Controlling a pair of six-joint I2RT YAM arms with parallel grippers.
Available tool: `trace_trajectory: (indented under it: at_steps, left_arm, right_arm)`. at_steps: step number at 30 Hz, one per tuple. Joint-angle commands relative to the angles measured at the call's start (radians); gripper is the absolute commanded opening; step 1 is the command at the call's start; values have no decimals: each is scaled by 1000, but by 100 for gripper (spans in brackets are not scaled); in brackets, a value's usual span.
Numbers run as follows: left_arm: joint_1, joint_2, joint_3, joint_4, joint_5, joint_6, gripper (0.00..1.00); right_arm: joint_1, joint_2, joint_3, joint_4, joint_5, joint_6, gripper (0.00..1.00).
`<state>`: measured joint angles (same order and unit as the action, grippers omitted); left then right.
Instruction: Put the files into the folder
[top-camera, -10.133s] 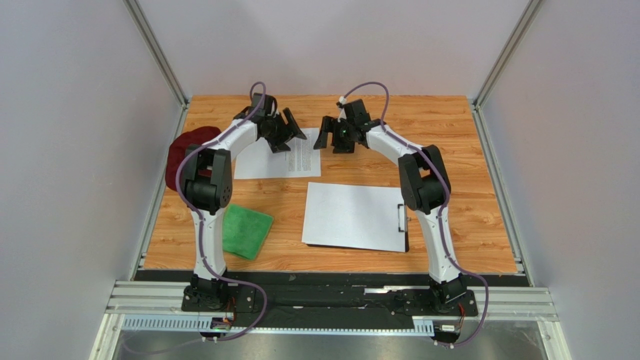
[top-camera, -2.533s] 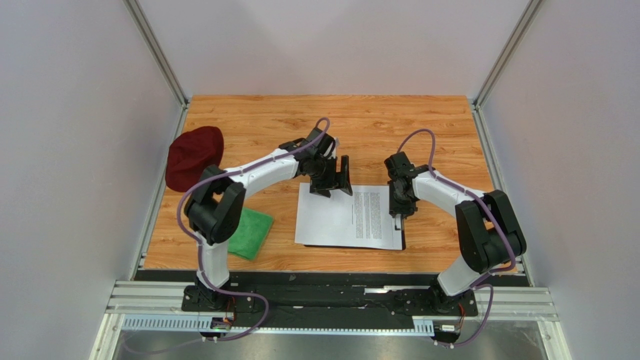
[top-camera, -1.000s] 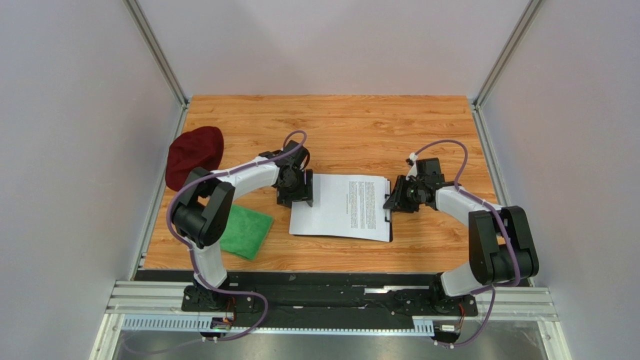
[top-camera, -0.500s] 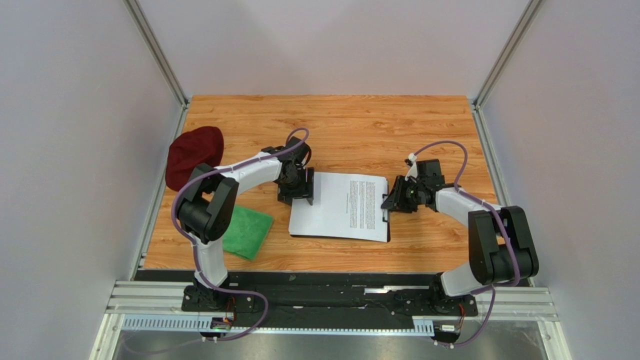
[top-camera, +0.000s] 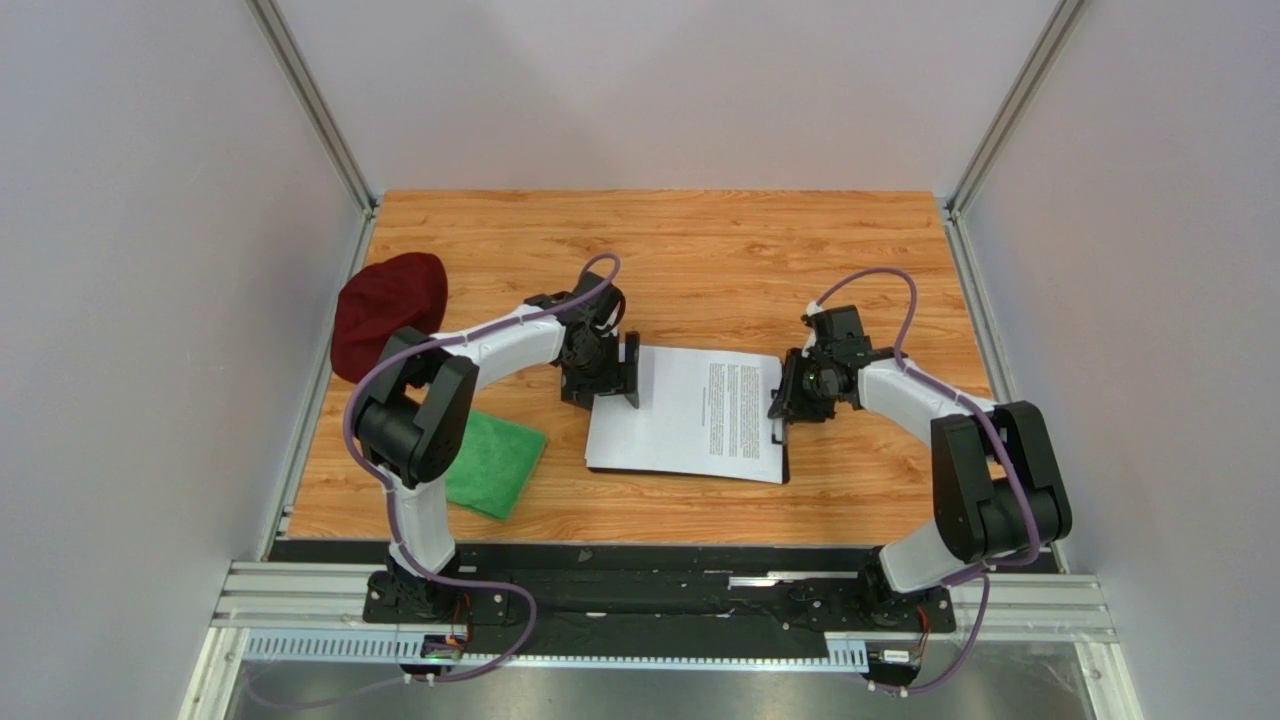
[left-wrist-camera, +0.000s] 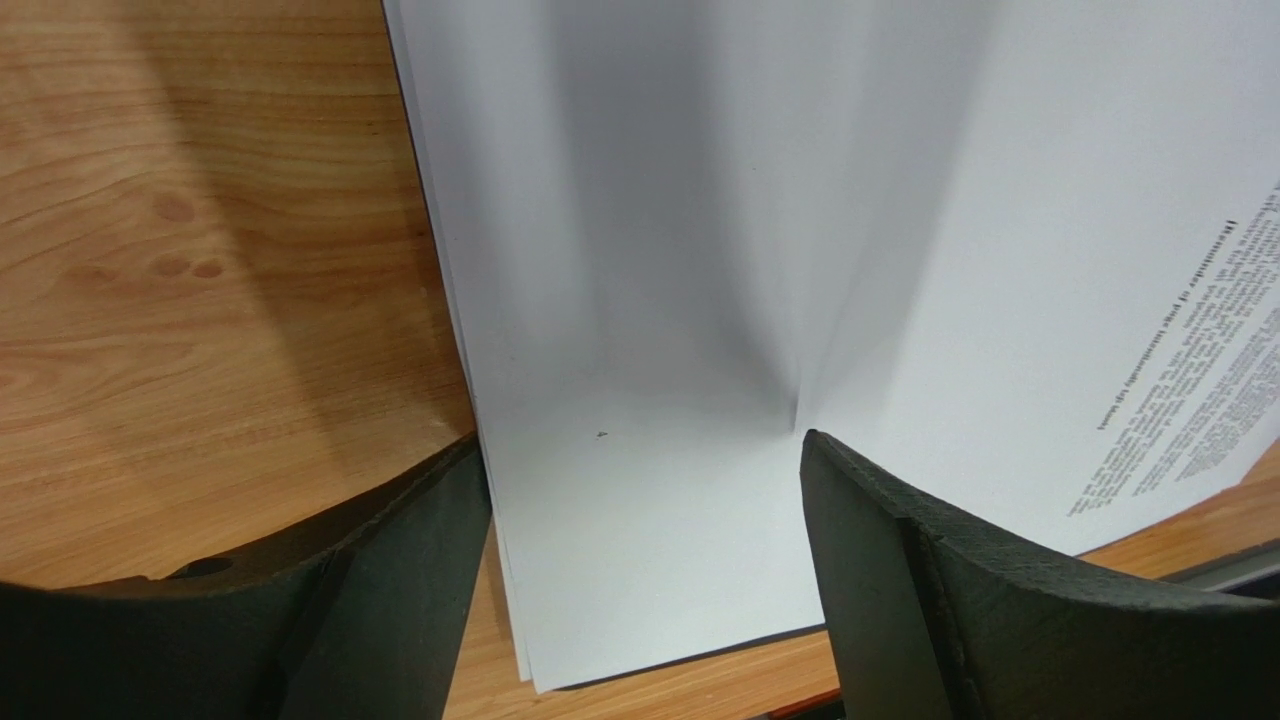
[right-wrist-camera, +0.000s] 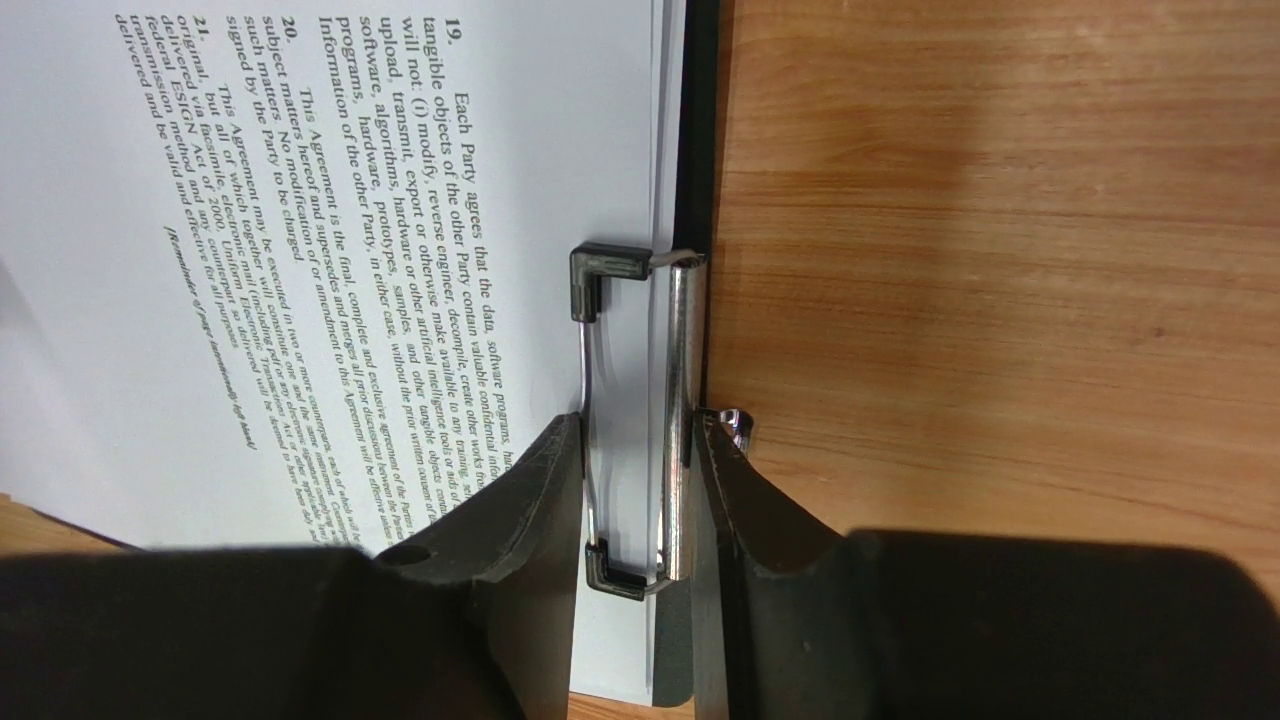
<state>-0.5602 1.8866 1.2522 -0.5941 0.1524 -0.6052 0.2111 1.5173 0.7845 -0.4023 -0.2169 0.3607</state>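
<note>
The right fingers (right-wrist-camera: 529, 525) pinched the folder's (right-wrist-camera: 691, 120) clip (right-wrist-camera: 679, 330), apparently holding it open for the files (left-wrist-camera: 676, 225); the left fingers (left-wrist-camera: 406, 585) stood spread and empty, straddling their edge.

Matt paper files (top-camera: 684, 413), metal clip (right-wrist-camera: 679, 420), seemingly wooden table (top-camera: 676, 255)

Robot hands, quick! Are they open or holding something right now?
Left gripper: open, jaws apart over the files, gripping nothing.
Right gripper: closed on the metal clip of the folder.
</note>
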Motion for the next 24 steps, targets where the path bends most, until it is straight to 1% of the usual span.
trace_trajectory:
  at_steps: [1, 2, 3, 5, 6, 11, 12, 14, 17, 20, 21, 23, 24]
  left_arm:
    - [-29, 49, -37, 71, 49, -19, 87]
    - [-29, 43, -36, 68, 36, -18, 91]
    - [-29, 36, -37, 71, 35, -18, 94]
    - [-27, 5, -37, 77, 24, -13, 98]
    - [-29, -4, -33, 76, 19, -11, 98]
    - [-26, -61, 38, -13, -26, 41, 98]
    - [-23, -70, 61, -50, -34, 53, 98]
    - [-12, -109, 72, -72, -50, 88, 98]
    - [22, -171, 85, -121, -63, 107, 99]
    - [36, -254, 70, -133, -65, 114, 99]
    - [36, -273, 58, -131, -60, 114, 99]
    - [36, -317, 46, -131, -37, 111, 99]
    - [36, -331, 33, -127, -25, 111, 99]
  right_arm:
    - [5, 21, 41, -79, 96, -8, 12]
    - [5, 27, 47, -85, 99, -9, 14]
    - [5, 32, 50, -92, 100, -9, 21]
    - [5, 46, 61, -93, 105, -11, 27]
    - [5, 52, 65, -95, 108, -12, 31]
    - [7, 104, 116, -110, 125, -26, 37]
    - [7, 121, 120, -115, 134, -28, 38]
    - [7, 135, 136, -113, 142, -34, 40]
    - [7, 172, 162, -121, 177, -48, 40]
    - [7, 239, 232, -159, 267, -72, 39]
    - [7, 260, 290, -203, 325, -113, 38]
    - [7, 326, 355, -243, 394, -152, 37]
    - [8, 345, 383, -268, 442, -211, 36]
